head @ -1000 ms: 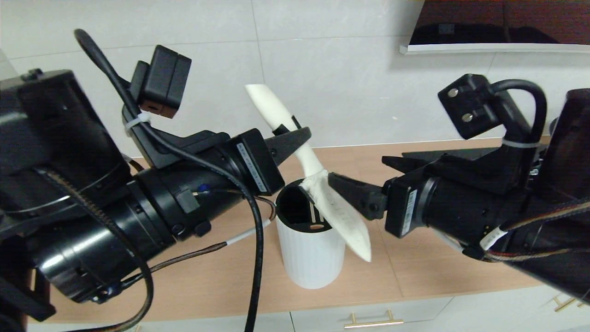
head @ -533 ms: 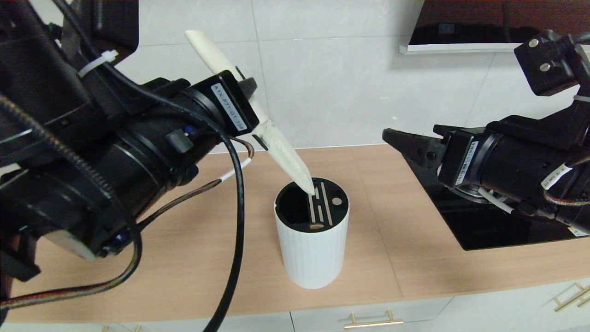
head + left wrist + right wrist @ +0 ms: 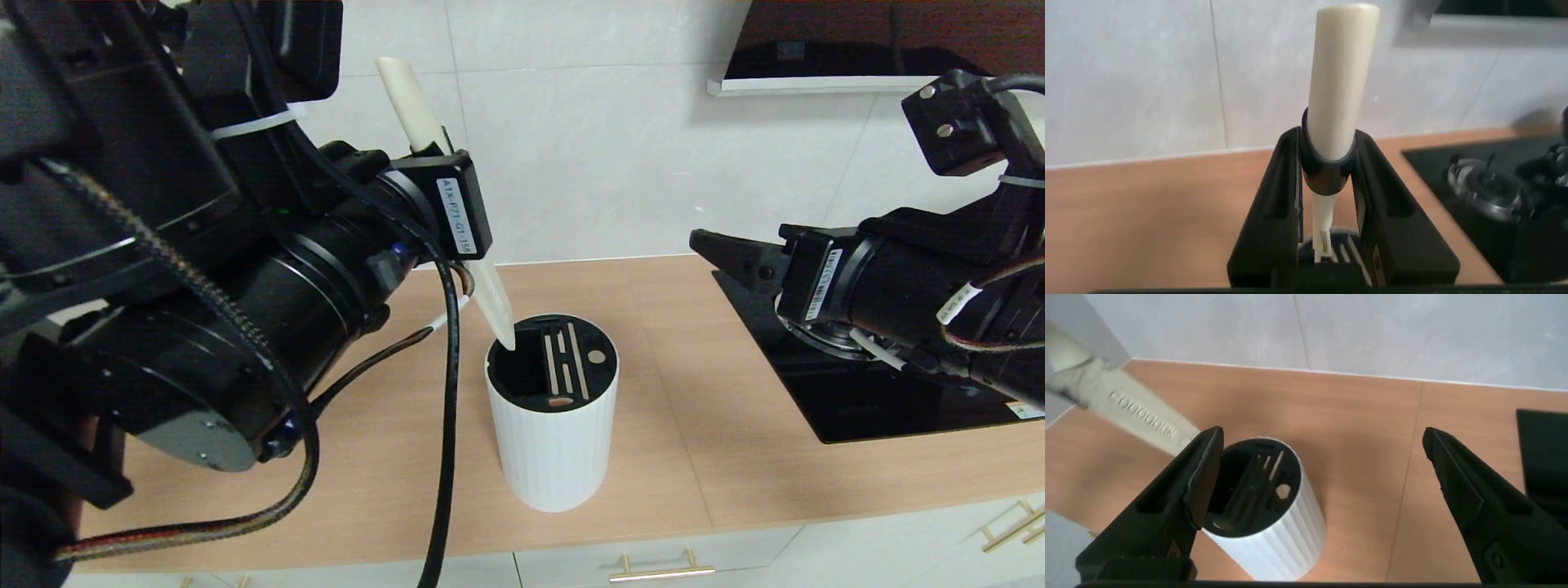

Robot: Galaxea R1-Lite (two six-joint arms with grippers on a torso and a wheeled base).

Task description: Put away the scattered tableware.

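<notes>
Left hand (image 3: 1327,175) is clamped on the cream handle of a white-bladed knife (image 3: 492,300), held steeply with the blade pointing down. The tip sits at the top of the white ribbed knife holder (image 3: 555,441), at the rim of its large opening beside the narrow slots (whether it has entered cannot be told). The holder stands upright on the bench (image 3: 702,457). Right hand (image 3: 1320,439) is spread wide and empty, near the black cooktop (image 3: 865,408).
</notes>
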